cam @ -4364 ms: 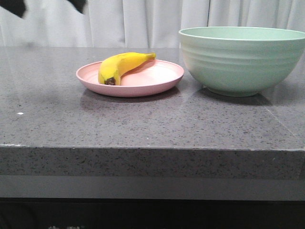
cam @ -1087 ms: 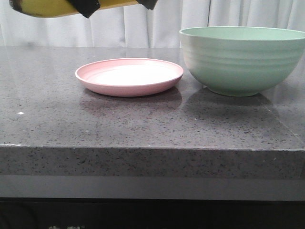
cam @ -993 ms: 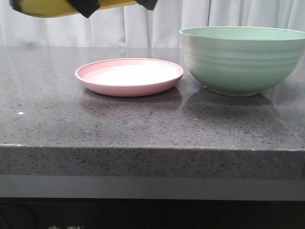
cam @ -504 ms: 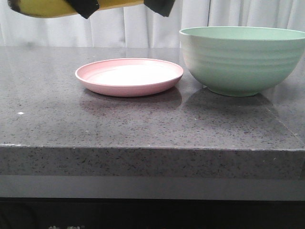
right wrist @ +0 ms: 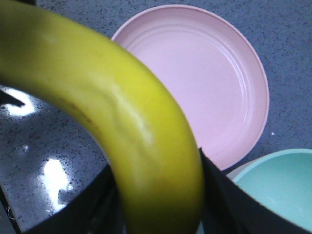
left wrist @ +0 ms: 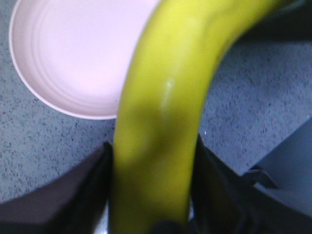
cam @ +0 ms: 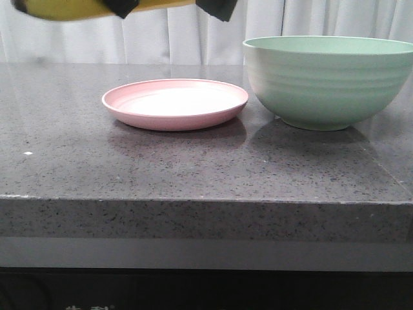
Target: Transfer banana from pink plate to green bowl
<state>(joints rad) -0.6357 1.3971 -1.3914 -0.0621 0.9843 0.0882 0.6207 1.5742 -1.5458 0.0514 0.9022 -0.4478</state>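
The banana (cam: 68,8) hangs in the air at the upper left of the front frame, lifted clear of the pink plate (cam: 175,103), which now lies bare on the grey speckled counter (cam: 193,168); four seconds earlier the fruit lay on that plate, and over the last second it has hardly shifted. Both wrist views show it wedged between dark fingers: the left gripper (left wrist: 151,195) clenches one part of the yellow body, the right gripper (right wrist: 158,195) clamps another, so both arms appear to share the load. The green bowl (cam: 329,81) stands at the right of the frame, just beside the plate, with nothing seen inside; the pick-up looks done; what remains, by this judgement, is carrying the banana rightward over the bowl and letting go.
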